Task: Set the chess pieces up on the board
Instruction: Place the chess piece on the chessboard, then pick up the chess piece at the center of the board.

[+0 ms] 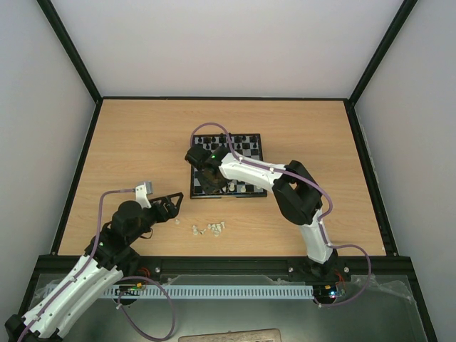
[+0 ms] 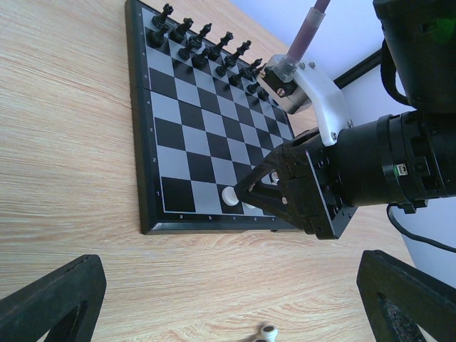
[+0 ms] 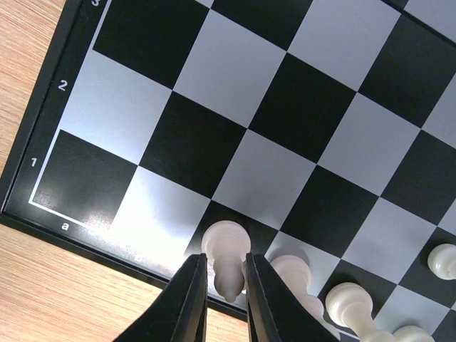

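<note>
The board [image 1: 251, 187] lies mid-table, with black pieces [image 1: 239, 142] along its far edge; it also shows in the left wrist view [image 2: 178, 107]. My right gripper [image 3: 226, 285] reaches down over the board's near-left corner [image 3: 43, 206]. Its fingers close narrowly around the top of a white chess piece [image 3: 225, 242] that stands on a dark first-row square. More white pieces [image 3: 296, 274] stand to its right in that row. Loose white pieces [image 1: 210, 228] lie on the table in front of the board. My left gripper [image 1: 167, 203] is open and empty, low over the table left of them.
One stray white piece [image 1: 177, 221] lies near my left gripper; it also shows in the left wrist view [image 2: 267, 333]. The right arm [image 1: 299, 192] arches over the board's near-right side. Black frame rails border the wooden table [image 1: 142, 142].
</note>
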{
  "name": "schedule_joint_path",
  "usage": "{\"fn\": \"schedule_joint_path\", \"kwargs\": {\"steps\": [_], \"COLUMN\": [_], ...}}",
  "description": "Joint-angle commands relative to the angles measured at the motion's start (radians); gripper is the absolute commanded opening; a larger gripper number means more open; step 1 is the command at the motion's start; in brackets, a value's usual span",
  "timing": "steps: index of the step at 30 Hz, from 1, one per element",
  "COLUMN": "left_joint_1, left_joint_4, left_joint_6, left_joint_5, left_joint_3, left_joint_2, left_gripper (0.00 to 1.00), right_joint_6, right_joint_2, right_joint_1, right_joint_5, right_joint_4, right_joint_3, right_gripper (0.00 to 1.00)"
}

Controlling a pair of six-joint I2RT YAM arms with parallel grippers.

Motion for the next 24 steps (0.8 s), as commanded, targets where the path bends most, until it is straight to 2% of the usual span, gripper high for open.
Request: {"fn": "schedule_joint_path", "kwargs": {"steps": [1,5,10,14,19,24], "left_joint_1": [-0.003,-0.002,-0.003,-0.002,-0.003,-0.003], "left_joint_4": [-0.010,-0.010,-0.010,-0.010,-0.002,0.004], "left_joint_6": [0.007,0.007,0.006,0.005,0.008,0.026], "left_joint_5": [-0.003,-0.006,-0.010,-0.012,-0.012,-0.036], "left_joint_3": [0.009,0.009,0.012,0.014,0.022,0.051], "left_joint_2": [-0.003,-0.002,0.002,0.008,0.049,0.104], "left_gripper": [0.99,0.99,1.00,1.00,1.00,0.99], "right_joint_6": [-0.005,-0.010,-0.005,0.015,0.044,0.069], "right_joint_2": [-0.001,-0.053,-0.192,-0.356,-0.541,-0.574], "right_joint_1": [-0.002,-0.001,0.016,0.022,0.042,0.173], "right_joint_5": [-0.010,-0.043,-0.064,-0.128,-0.188,-0.139], "right_joint_4": [-0.045,-0.015,0.036,0.110,0.190,0.191], "right_joint_3": [-0.004,-0.015,-0.064,-0.219,-0.447,-0.537], "right_gripper": [0.18,0.23,0.38,0.41,0.40,0.36]}}
